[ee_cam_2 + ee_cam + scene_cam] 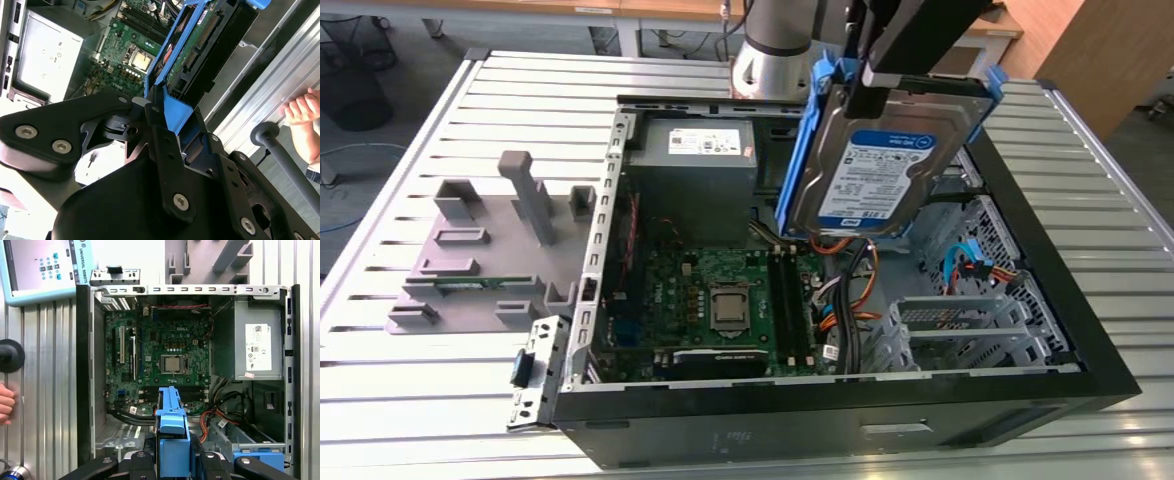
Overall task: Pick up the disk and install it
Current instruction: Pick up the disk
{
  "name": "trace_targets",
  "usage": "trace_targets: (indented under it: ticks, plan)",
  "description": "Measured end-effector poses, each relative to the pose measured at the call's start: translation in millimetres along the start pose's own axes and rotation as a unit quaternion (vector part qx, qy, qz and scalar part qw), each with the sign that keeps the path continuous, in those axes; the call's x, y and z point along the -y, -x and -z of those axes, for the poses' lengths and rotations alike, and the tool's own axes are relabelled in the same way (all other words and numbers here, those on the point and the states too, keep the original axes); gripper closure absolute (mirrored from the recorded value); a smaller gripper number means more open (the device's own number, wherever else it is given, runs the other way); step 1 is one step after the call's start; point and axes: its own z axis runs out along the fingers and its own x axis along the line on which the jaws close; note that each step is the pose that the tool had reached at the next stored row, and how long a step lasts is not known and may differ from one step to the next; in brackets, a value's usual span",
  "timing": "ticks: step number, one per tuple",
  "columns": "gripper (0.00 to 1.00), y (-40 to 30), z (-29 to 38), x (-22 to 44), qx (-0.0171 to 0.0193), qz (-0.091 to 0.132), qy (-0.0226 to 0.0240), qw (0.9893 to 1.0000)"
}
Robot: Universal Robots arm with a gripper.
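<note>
I see a slatted metal table carrying an open computer case, with wooden desks behind. My gripper has its jaws clamped on the silver, blue-railed, white-and-blue-labelled disk, upright above the case.

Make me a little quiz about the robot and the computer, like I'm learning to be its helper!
1. What does the gripper hold? A) the disk B) a screwdriver C) nothing
2. True or false: the disk lies flat inside the computer.
3. Fill in: the disk's side rails are ____.

Key: 1 A. 2 False, it hangs upright above the open computer. 3 Blue.
</note>
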Motion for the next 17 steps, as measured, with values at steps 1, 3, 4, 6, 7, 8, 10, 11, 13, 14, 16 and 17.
trace_targets:
  ticks: [1, 3, 4, 6, 7, 8, 10, 11, 13, 14, 16, 17]
  plan:
    - [0.64, -1.5, 0.1, 0.1, -0.0001, 0.000, 0.0000, 1.0000]
    - [0.64, -4.9, 0.1, 0.1, -0.0002, 0.000, 0.0000, 1.0000]
    - [0.64, -6.6, 0.0, 0.1, -0.0002, 0.000, 0.0000, 1.0000]
    - [0.64, -9.8, 0.1, 0.2, -0.0004, 0.000, 0.0000, 1.0000]
    - [0.64, -11.5, 0.1, 0.2, -0.0005, 0.000, 0.0000, 1.0000]
    - [0.64, -13.2, 0.1, 0.2, -0.0005, 0.000, 0.0000, 1.0000]
    - [0.64, -16.8, 0.2, 0.3, -0.0008, 0.000, 0.0000, 1.0000]
    - [0.64, -18.6, 0.1, 0.3, -0.0008, 0.000, 0.0000, 1.0000]
    - [0.64, -22.4, 0.1, 0.4, -0.0010, 0.000, 0.0000, 1.0000]
    - [0.64, -24.1, 0.2, 0.4, -0.0011, 0.000, 0.0000, 1.0000]
    - [0.64, -27.7, 0.2, 0.4, -0.0013, 0.000, 0.0000, 1.0000]
    - [0.64, -29.6, 0.2, 0.5, -0.0014, 0.000, 0.0000, 1.0000]
